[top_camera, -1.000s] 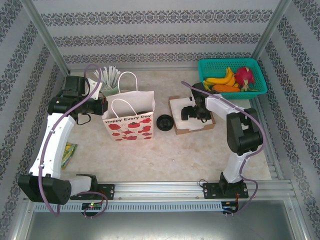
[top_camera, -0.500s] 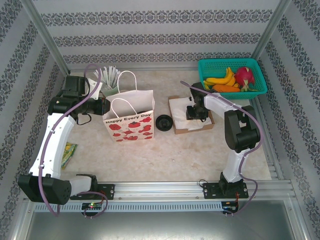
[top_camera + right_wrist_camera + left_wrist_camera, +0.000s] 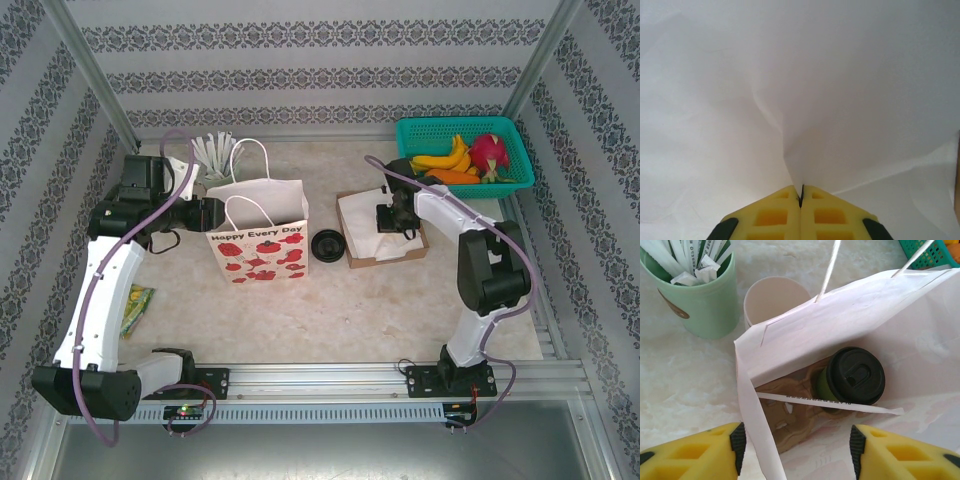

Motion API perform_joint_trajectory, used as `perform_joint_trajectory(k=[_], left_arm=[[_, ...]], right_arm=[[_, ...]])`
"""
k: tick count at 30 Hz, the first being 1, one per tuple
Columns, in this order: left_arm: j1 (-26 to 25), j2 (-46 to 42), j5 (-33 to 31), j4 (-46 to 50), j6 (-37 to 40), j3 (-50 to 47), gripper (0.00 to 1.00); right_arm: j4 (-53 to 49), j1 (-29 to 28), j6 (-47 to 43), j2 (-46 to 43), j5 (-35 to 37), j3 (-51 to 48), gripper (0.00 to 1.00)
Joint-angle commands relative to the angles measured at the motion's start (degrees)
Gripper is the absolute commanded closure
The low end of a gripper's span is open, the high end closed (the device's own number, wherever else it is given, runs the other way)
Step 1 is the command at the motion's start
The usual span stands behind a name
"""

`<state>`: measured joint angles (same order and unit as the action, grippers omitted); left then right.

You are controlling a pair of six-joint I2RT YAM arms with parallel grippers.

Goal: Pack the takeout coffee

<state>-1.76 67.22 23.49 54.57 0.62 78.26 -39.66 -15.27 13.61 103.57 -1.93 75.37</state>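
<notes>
Paper bag [image 3: 258, 250] stands left of centre on table. Inside it: takeout coffee [image 3: 852, 377] upright on cardboard carrier [image 3: 790, 417], wrapped straw [image 3: 830, 403] lying across beside cup. Behind bag sits empty cup [image 3: 772, 300], with straw cup [image 3: 700, 305] to its left. Right of bag: loose lid [image 3: 327, 245]. Further right: box [image 3: 390, 258] with napkins [image 3: 360, 215] in it. Fruit basket [image 3: 455, 123] in far right corner.

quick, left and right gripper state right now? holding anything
left gripper: open, holding nothing, above the paper bag.
right gripper: shut on a white napkin.
</notes>
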Motion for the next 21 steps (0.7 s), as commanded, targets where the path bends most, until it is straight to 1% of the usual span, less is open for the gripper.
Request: perform_joint_trajectory(k=[1,6,9,10,11,14,21], left_arm=[[0.53,-1.67,1.11,-2.57,-0.78,1.24,0.36],[0.53,-3.0,0.69,-3.93,-1.62,0.87,0.21],[0.53,-4.2,0.42,-5.12,-2.41,0.49,0.08],[0.53,-4.5,0.54,-5.41,-2.78,0.36,0.02],[0.53,-4.88,0.81,-5.84,-2.98,0.32,0.0],[0.53,-5.82,2.05,-6.58,-3.18,0.05,0.0],[0.53,-7.34,3.11,-7.98,-3.21,-0.38,0.0]], right_arm=[[-0.86,-0.65,0.1,-2.17,1.82,-0.8,1.0],[-0.27,-0.64,0.73,-4.08,2.59,-1.58,1.0],[1.71,-0.4,2.03,-6.97,2.68,-3.2,1.0],[2.7,-0.07,2.65,-8.29,2.03,-3.91,1.0],[3.66,0.4,3.38,-9.61,1.31,-4.62,1.0],[5.87,1.56,4.77,-12.81,0.05,-6.32,1.0],[10.03,2.44,5.06,-16.48,-0.94,-9.24,1.0]])
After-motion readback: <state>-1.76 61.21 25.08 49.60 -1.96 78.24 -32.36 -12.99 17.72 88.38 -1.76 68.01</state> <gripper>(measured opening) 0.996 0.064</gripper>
